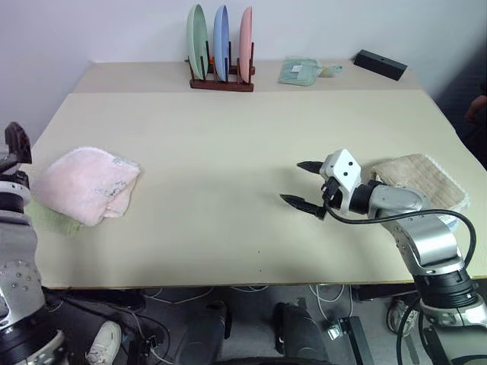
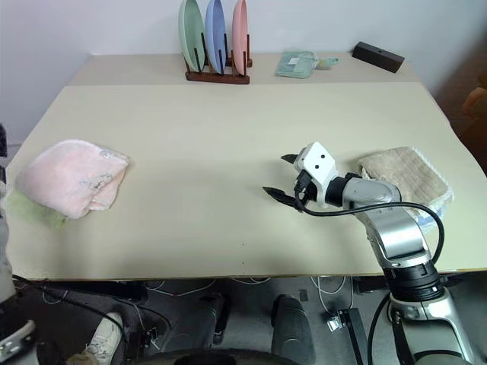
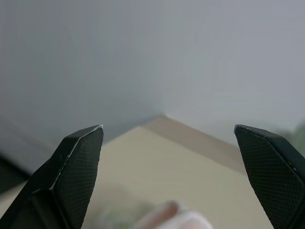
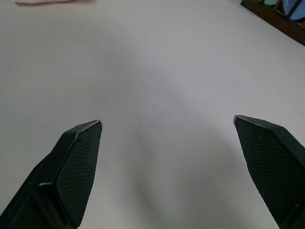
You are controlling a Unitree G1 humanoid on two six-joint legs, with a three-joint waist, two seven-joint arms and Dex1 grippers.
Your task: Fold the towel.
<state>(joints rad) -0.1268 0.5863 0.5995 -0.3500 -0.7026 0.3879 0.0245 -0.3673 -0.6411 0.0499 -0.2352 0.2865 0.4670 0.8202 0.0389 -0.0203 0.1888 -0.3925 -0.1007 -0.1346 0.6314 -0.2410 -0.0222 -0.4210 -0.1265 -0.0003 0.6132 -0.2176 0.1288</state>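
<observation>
Towel [image 1: 87, 185]: pale pink terry, folded into thick bundle, whitish trim.

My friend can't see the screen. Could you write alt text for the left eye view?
A folded pale pink towel lies at the left edge of a beige table, on top of a light green cloth. The robot's right gripper hovers open over the table beside a tan towel. A rack of plates stands at the back.
</observation>
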